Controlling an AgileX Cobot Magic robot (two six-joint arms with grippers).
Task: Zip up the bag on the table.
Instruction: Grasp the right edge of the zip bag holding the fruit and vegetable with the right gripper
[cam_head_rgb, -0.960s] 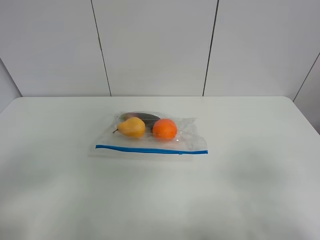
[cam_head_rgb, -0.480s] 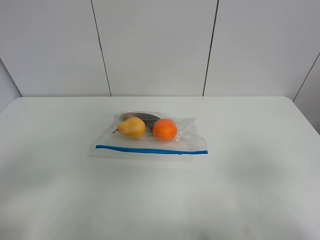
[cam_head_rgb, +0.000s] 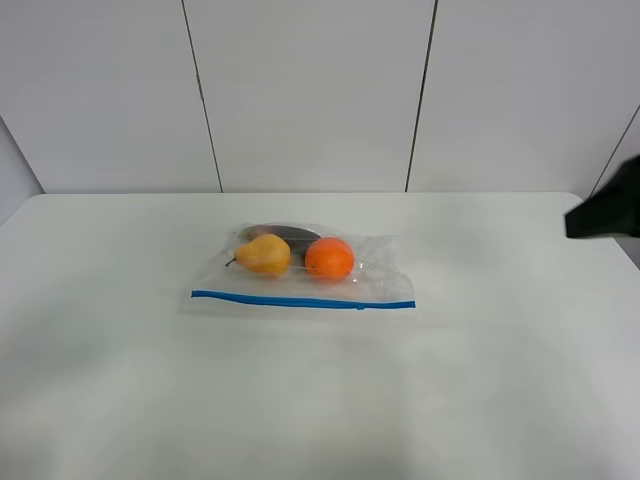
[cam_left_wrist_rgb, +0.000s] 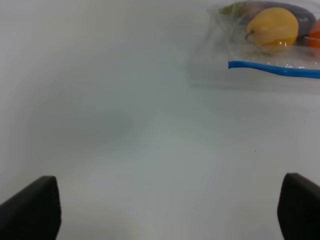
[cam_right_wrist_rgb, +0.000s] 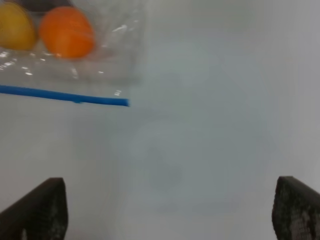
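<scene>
White wall panels (cam_head_rgb: 310, 90) with thin dark seams stand behind the table (cam_head_rgb: 120, 380), which is plain, white and smooth, with a rounded corner at the far right. The light on it is soft and even.

The bag (cam_head_rgb: 300, 285) lies flat near the middle of the table, a little toward the far side. Its blue zipper strip (cam_head_rgb: 300, 300) runs along the long edge nearest the camera. Through the clear plastic I see a yellow pear (cam_head_rgb: 264, 255) on the left and an orange (cam_head_rgb: 329, 258) on the right, close beside each other. A dark long fruit (cam_head_rgb: 285, 233) lies behind them, partly hidden. Whether the zipper is closed or open, I cannot tell.

At the right edge of the high view a dark blurred shape (cam_head_rgb: 605, 210) hangs above the table, well apart from the bag. It is on the side of the right arm, but I cannot tell which part it is.

The left gripper (cam_left_wrist_rgb: 165, 207) has its two fingers spread wide, with only bare table between them. In its wrist view the left end of the bag is ahead and to one side, not touching the fingers (cam_left_wrist_rgb: 30, 207). The right gripper (cam_right_wrist_rgb: 167, 210) is also spread wide and holds nothing. The right end of the strip lies ahead of it, well apart. Nothing stands between either gripper and the bag.
</scene>
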